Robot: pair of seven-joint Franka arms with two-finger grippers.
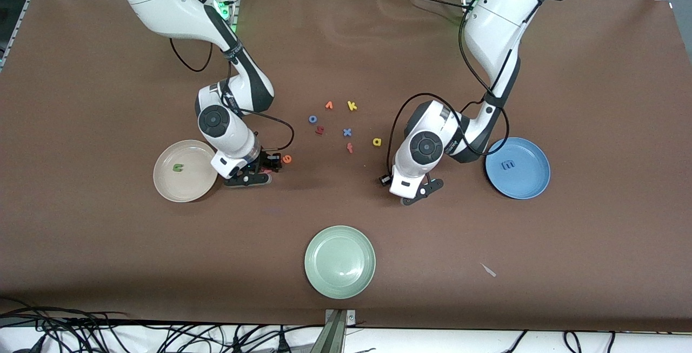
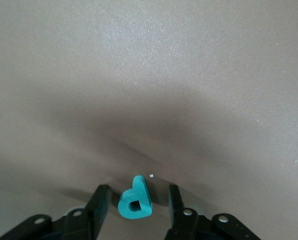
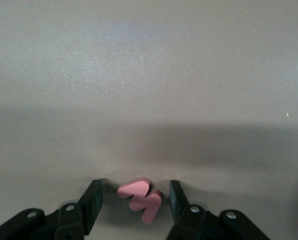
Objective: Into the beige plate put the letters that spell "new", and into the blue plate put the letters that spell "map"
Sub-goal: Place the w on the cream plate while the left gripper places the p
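Note:
In the left wrist view a teal p [image 2: 135,203] lies on the table between the fingers of my left gripper [image 2: 137,206], which is open with a gap on each side. In the front view that gripper [image 1: 419,193] is low over the table between the yellow a [image 1: 377,141] and the blue plate [image 1: 518,168], which holds the blue m [image 1: 508,165]. My right gripper [image 3: 133,202] is open around the pink w [image 3: 140,198], beside the beige plate [image 1: 184,178] holding the green n [image 1: 177,167]. The orange e [image 1: 287,158] lies next to the right gripper [image 1: 262,171].
A cluster of other letters lies mid-table: yellow k [image 1: 352,106], blue x [image 1: 347,132], orange-red f [image 1: 350,148], a dark red letter [image 1: 319,131], a blue ring-shaped one [image 1: 312,119]. A pale green plate [image 1: 339,261] sits nearer the front camera.

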